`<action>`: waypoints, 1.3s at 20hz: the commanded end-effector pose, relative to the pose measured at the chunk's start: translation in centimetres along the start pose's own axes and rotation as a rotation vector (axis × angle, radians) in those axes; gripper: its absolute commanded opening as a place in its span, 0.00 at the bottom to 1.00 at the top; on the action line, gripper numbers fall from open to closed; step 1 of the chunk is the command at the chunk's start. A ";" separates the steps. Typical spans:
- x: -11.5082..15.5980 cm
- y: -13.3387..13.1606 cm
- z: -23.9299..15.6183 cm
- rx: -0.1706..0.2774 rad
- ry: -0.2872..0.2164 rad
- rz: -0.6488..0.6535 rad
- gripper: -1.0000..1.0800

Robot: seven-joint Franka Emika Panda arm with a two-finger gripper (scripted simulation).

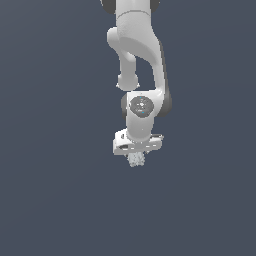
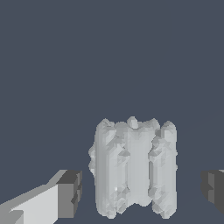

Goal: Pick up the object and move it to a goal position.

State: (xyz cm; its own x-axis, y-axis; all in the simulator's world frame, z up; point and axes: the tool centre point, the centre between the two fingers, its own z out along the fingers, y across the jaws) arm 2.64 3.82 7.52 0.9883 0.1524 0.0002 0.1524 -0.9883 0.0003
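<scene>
The object [image 2: 133,168], a pale grey-white block with a lumpy, ridged surface, is sitting between the two fingers of the gripper [image 2: 142,190] in the wrist view. One dark finger pad [image 2: 70,193] is standing to one side of it and the other pad [image 2: 213,189] to the opposite side. A strip of dark background is showing between the block and each pad, so neither pad is touching it in this view. The jaws are standing wide apart, wider than the block, and are gripping nothing that can be confirmed.

In the exterior view the arm [image 1: 140,55] is reaching down from the top of the frame with the gripper [image 1: 136,152] pointing downward. The object [image 1: 135,159] is showing as a small bumpy patch directly below the white gripper bar, near the bar's middle and much narrower than it. The fingers themselves are too small to separate from the block here, and whether the block is resting on a surface or hanging cannot be told.

The surroundings are appearing as one uniform dark blue-grey field in both views. No table edge, wall or border is discernible, and open room is lying on all sides of the gripper and block.

No brand, label or legible writing is showing on the arm, the gripper or the block. The round joint cap [image 1: 141,105] on the wrist is showing only a faint central mark, too small to read.
</scene>
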 end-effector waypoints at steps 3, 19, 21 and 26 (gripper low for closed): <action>-0.1 0.0 2.4 0.000 -0.001 -0.001 0.96; 0.1 0.0 3.4 0.000 -0.001 -0.001 0.00; 0.5 -0.2 2.4 0.000 0.012 -0.005 0.00; 0.7 0.9 1.5 0.000 0.012 -0.005 0.00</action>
State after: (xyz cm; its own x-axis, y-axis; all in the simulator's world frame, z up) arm 3.33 3.57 5.71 0.9872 0.1591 0.0121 0.1591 -0.9873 -0.0003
